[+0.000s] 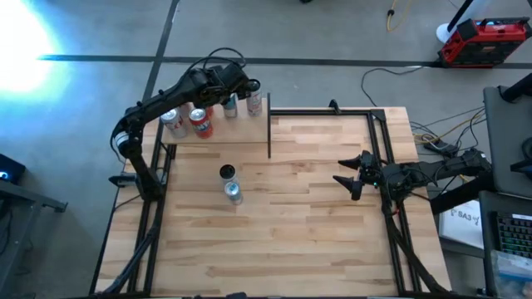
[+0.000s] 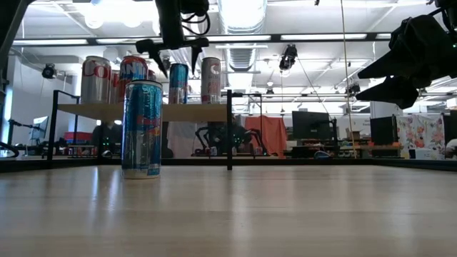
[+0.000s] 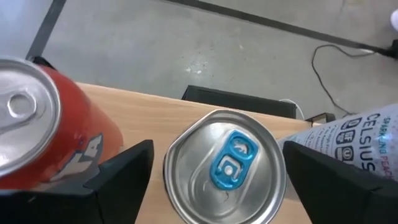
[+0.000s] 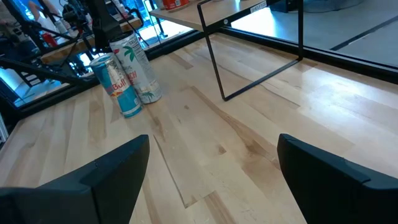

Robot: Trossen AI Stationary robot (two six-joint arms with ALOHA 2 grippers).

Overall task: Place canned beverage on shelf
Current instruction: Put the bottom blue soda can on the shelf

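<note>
Left gripper [image 1: 231, 93] hangs open directly above the blue-tabbed can [image 3: 225, 167] standing on the shelf [image 1: 218, 133], fingers [image 3: 121, 168] apart on either side. Beside that can stands a Celsius can [image 3: 351, 146]. Right gripper [image 1: 347, 180] waits open, well apart from the shelf.

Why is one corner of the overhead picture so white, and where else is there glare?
High view: bright light washes out the floor at upper left. Low view: ceiling lamps flare white. Left wrist view: the can top gleams softly.
</note>
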